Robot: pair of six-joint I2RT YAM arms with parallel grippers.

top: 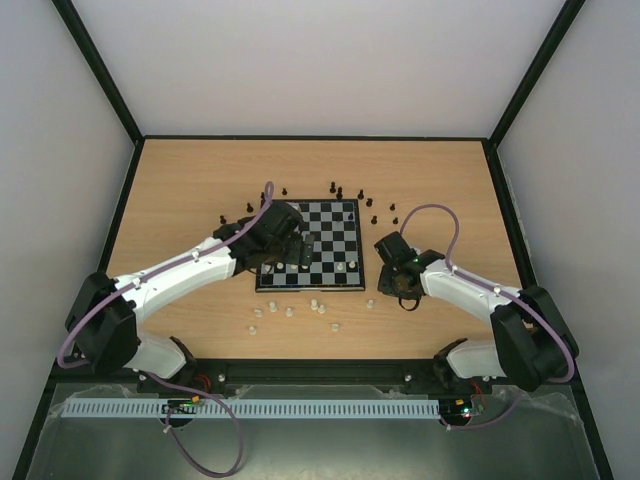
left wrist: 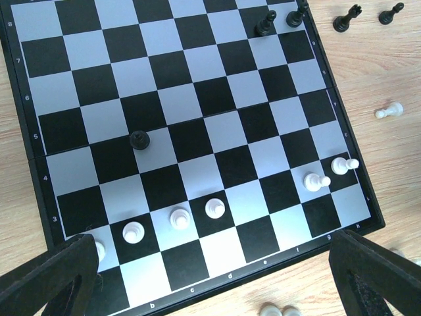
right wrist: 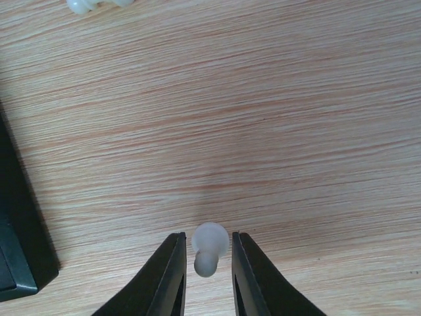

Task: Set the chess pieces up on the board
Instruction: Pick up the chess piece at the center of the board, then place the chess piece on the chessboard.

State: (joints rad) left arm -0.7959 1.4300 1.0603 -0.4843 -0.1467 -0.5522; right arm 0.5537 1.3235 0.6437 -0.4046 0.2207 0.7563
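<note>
the wooden table point(top: 180, 180) carries the board point(top: 335, 225) and loose chess pieces point(top: 290, 312) around it.

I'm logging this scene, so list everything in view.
board: one, black and silver-grey, mid-table.
white pieces on board: at least five, cream, near rows.
black pieces on board: three; one mid-board, two far right corner.
loose white pieces: several, table before board.
loose black pieces: several, table beyond board.
table: one, light wood.
left arm: white, jaws wide open over board.
right arm: white, jaws closely flanking one white piece right of board; contact unclear.

Bare tabletop point(right wrist: 283, 131) beside board point(right wrist: 16, 250)
</note>
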